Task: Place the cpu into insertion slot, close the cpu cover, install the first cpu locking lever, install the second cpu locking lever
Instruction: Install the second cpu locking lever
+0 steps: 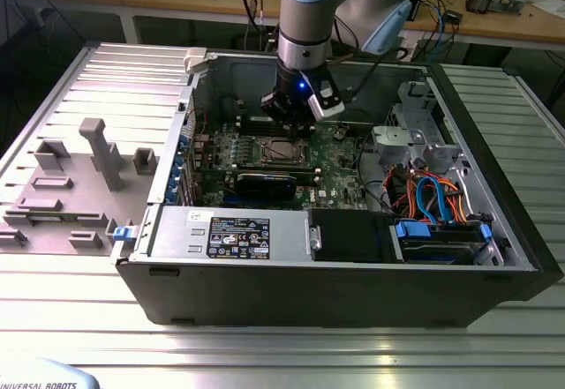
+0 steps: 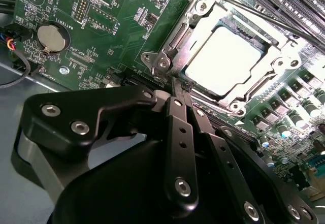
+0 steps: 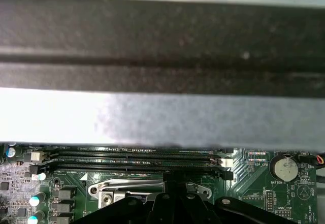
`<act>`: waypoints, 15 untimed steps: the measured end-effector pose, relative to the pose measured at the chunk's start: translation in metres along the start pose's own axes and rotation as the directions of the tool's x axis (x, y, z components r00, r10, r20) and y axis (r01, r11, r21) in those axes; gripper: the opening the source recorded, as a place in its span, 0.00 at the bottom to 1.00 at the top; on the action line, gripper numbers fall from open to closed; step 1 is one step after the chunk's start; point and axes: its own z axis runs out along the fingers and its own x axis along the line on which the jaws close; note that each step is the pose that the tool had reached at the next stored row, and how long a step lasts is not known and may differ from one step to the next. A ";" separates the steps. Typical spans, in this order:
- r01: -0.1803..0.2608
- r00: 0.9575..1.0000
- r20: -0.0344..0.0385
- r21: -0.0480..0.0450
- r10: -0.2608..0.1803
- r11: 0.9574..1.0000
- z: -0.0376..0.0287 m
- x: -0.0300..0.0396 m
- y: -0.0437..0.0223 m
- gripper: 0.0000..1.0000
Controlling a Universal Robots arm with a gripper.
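Observation:
The cpu (image 2: 223,59) lies flat in the insertion slot (image 2: 155,61), its silvery top bright under the light. The cpu cover (image 2: 203,16) is down over it, framing the chip through its window. My gripper (image 2: 173,82) is shut, its two black fingers pressed together with nothing visibly between them. The fingertips stand at the socket's corner, right by a thin metal locking lever (image 2: 175,38) that runs along the socket's side. In the exterior view the gripper (image 1: 291,130) hangs just above the socket (image 1: 284,151) on the motherboard. The first wrist view has the fingertips (image 3: 170,184) over the cover's edge (image 3: 109,189).
The open computer case (image 1: 494,257) walls in the work area. Long black memory slots (image 3: 137,159) run close beside the socket. A black card (image 1: 265,184), a power supply (image 1: 229,230) and bundled cables (image 1: 433,197) fill the case. A coin battery (image 2: 52,37) sits on the board.

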 end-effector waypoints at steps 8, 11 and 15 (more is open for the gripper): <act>0.000 1.000 0.000 0.000 0.000 1.000 -0.0031 0.0000 0.0003 0.11; 0.000 1.000 0.000 0.000 0.000 1.000 -0.0046 -0.0001 0.0004 0.11; 0.000 1.000 0.000 0.000 0.000 1.000 -0.0075 -0.0001 0.0007 0.11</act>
